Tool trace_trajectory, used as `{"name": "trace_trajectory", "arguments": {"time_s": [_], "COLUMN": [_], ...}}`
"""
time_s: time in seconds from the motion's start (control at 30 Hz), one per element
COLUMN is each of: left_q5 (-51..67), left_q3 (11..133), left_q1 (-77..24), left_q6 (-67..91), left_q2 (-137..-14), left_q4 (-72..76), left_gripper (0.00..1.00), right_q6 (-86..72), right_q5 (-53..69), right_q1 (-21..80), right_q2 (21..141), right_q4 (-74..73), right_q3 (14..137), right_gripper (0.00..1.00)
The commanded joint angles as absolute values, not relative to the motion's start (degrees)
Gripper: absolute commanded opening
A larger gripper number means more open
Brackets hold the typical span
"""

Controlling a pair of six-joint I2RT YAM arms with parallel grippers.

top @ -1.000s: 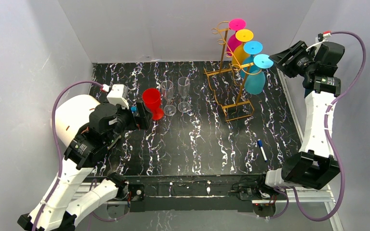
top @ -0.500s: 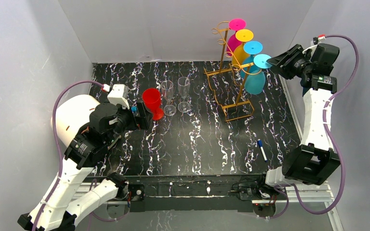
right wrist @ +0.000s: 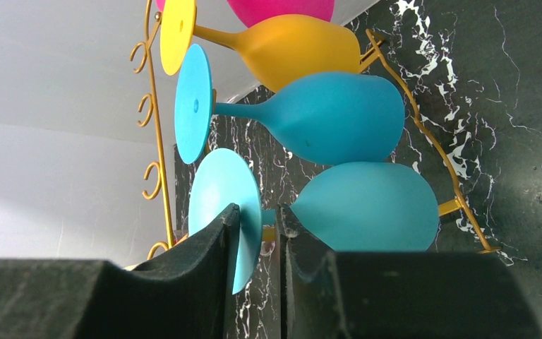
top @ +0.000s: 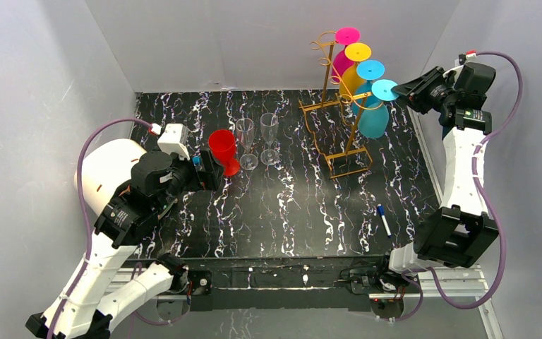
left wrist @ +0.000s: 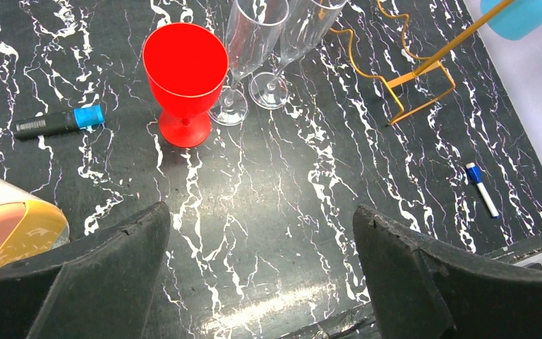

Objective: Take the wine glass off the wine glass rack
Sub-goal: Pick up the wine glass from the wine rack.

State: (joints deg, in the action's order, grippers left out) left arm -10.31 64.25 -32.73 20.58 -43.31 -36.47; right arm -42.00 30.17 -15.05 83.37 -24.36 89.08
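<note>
Top view. Black white-veined surface (top: 289, 212) inside grey walls. The gold wine glass rack (top: 353, 131) stands at the far right. Four glasses hang from it bowl-down in a row: pink glass (top: 347, 35), yellow glass (top: 358, 51), blue glass (top: 370, 69), and nearest the front the teal wine glass (top: 374, 121). The right hand (top: 400, 89) is raised at rack height, its tips at the edge of the teal foot. The blue glass hangs just behind, close to the same spot. A red goblet (top: 222, 147) and two clear flutes (top: 257, 140) stand left of centre, well apart from the rack. The left hand (top: 209, 170) sits just beside the goblet. A pen (top: 383, 219) lies near the front right.

Left wrist view. The left hand (left wrist: 261, 272) is spread wide, holding and touching nothing, above bare surface (left wrist: 268, 212). Ahead are the red goblet (left wrist: 185, 78), with the flutes (left wrist: 268, 49) touching or nearly touching it. A blue-capped marker (left wrist: 58, 122) lies to the left, the pen (left wrist: 481, 188) to the right, and the rack base (left wrist: 413, 79) beyond.

Right wrist view. The right hand (right wrist: 257, 212) is drawn narrow. Its fingers (right wrist: 212, 261) straddle the edge of the wine glass's foot disc, one on each side. Cannot tell whether the pads press the disc. The bowl lies just past the fingertips. The glass hangs on the rack (right wrist: 159, 141), with the blue glass (right wrist: 332, 116) and yellow glass (right wrist: 289, 46) stacked close above.
</note>
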Motion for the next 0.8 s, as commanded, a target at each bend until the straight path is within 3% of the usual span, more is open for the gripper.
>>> {"name": "trace_trajectory", "arguments": {"time_s": [0.0,0.17,0.27,0.77], "left_q5": [-10.20,-10.20,-10.11,-10.03], "left_q3": [65.31,64.97,64.95,64.82], "left_q1": [-32.52,-32.52,-32.52,-32.52], "left_q6": [20.39,20.40,20.42,20.48], "left_q2": [-43.32,-43.47,-43.63,-43.50], "left_q4": [-36.21,-36.03,-35.70,-35.68], "left_gripper": [0.98,0.98,0.98,0.98], "right_q6": [-43.78,-46.19,-47.98,-53.80], "right_q5": [29.72,29.68,29.77,27.56], "right_q1": [-15.42,-15.47,-15.46,-15.47], "right_q2": [81.85,80.91,80.51,78.70], "right_q4": [-20.52,-18.43,-17.02,-10.35], "right_q3": [88.44,87.18,86.64,83.83], "right_gripper": [0.26,0.19,0.06,0.01]}}
